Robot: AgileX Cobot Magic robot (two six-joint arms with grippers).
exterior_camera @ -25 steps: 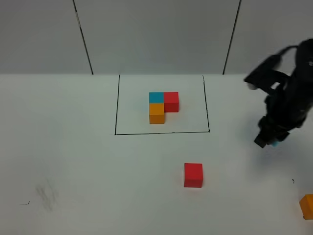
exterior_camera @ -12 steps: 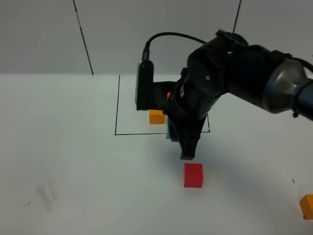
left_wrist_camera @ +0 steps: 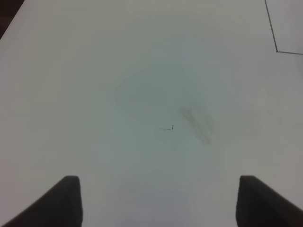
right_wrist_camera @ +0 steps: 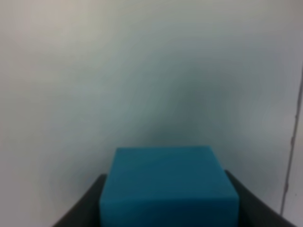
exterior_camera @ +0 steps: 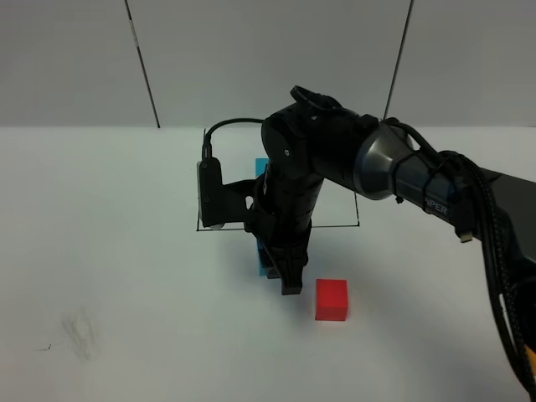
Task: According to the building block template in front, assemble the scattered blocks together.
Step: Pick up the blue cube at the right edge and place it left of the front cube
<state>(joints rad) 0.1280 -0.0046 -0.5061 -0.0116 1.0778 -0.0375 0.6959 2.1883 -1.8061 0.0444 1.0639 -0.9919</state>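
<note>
Right hand (exterior_camera: 280, 280) shifted left, gripping blue block (right_wrist_camera: 168, 184)

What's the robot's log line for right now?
right gripper: shut on blue cube | blue cube: near red cube | left gripper: open, holding nothing

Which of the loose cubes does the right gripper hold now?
The sky-blue matte cube, clamped in the right gripper; the red matte cube lies free on the white table beside it.

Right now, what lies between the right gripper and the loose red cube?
Nothing: the exterior high view shows only a strip of bare white table between the right gripper, shut on the blue cube, and the red cube.
</note>
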